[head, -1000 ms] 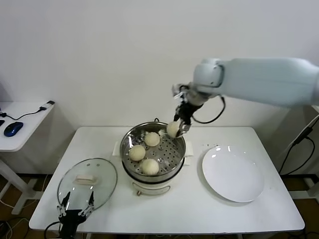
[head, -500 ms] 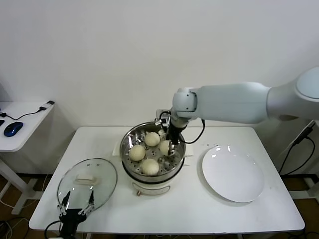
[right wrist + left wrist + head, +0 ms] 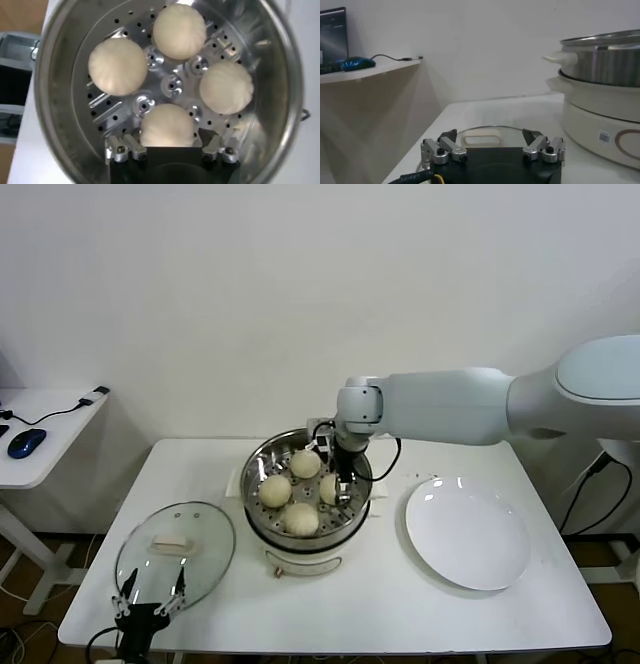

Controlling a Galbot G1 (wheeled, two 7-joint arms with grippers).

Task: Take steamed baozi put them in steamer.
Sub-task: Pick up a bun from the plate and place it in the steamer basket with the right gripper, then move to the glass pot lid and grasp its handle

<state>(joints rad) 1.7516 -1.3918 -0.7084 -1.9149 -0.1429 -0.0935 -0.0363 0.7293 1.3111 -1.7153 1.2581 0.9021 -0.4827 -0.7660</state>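
The steamer (image 3: 256, 467) stands at the table's middle with several cream-white baozi on its perforated tray (image 3: 172, 85). My right gripper (image 3: 338, 484) reaches down inside its right part. In the right wrist view my right gripper (image 3: 166, 136) is open, its fingers standing on either side of one baozi (image 3: 167, 124) that rests on the tray. Three more lie beyond it: one baozi (image 3: 118, 66), a second (image 3: 179, 31) and a third (image 3: 226, 87). My left gripper (image 3: 152, 596) is open and empty at the table's front left edge, seen also in the left wrist view (image 3: 490, 133).
A round glass lid (image 3: 175, 549) lies flat at the front left, just beyond the left gripper. A white plate (image 3: 467, 534), bare, sits to the right of the steamer. A side table with a blue mouse (image 3: 25, 442) stands at far left.
My right gripper came down from above the steamer's far rim into the pot with a baozi, set it on the tray and opened. The left arm stayed put.
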